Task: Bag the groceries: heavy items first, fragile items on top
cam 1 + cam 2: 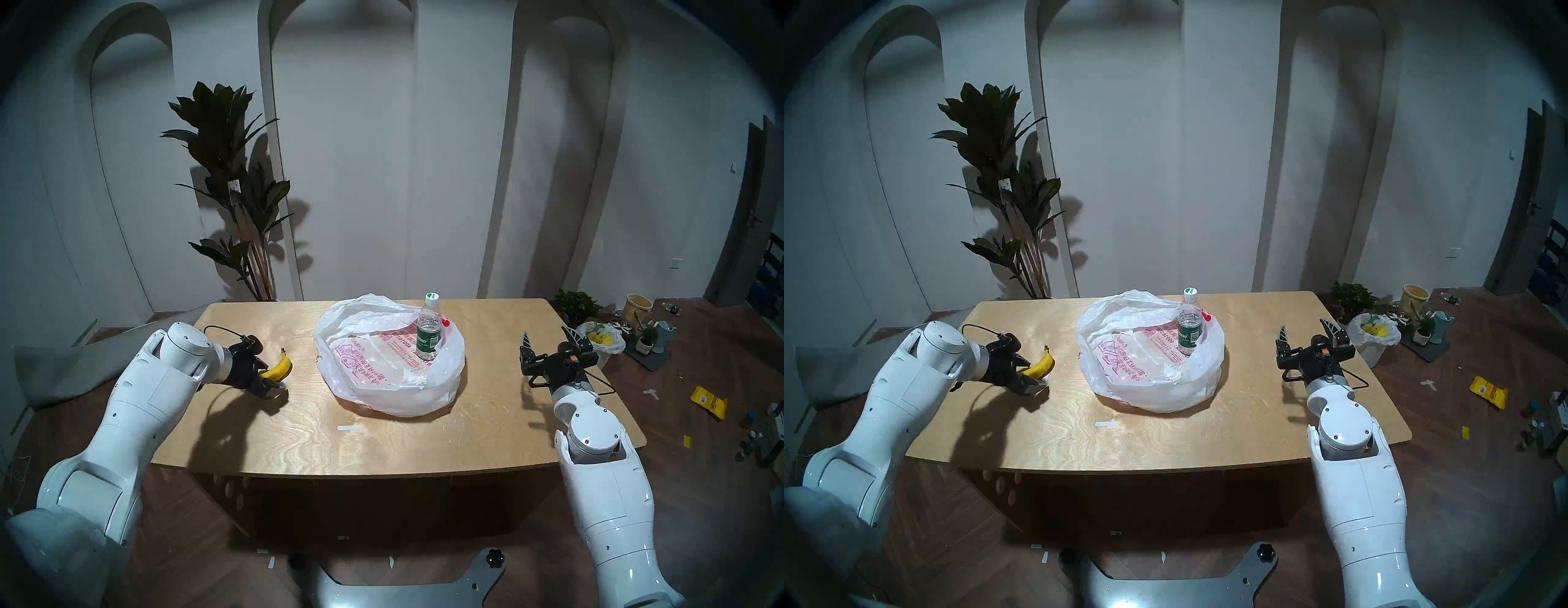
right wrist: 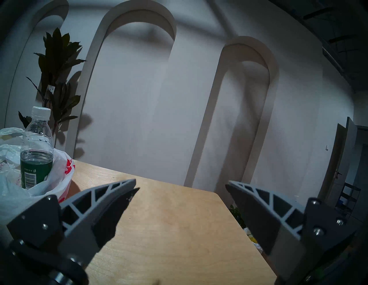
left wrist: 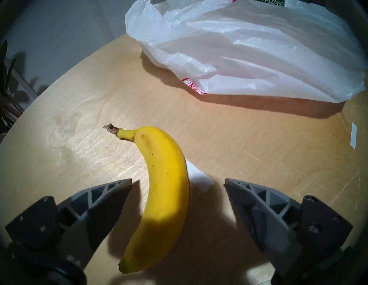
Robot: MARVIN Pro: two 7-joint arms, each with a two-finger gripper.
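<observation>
Operator: Left wrist view: left gripper (image 3: 178,184) spread around the banana (image 3: 162,197), not touching it.

Inspector: Water bottle (image 1: 429,327) stands upright in the shopping bag (image 1: 394,390); right gripper (image 1: 549,335) spread, empty.

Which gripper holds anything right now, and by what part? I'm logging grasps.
Neither. The left gripper straddles the banana mid-length, jaws open with gaps either side; the right gripper is open and empty.
</observation>
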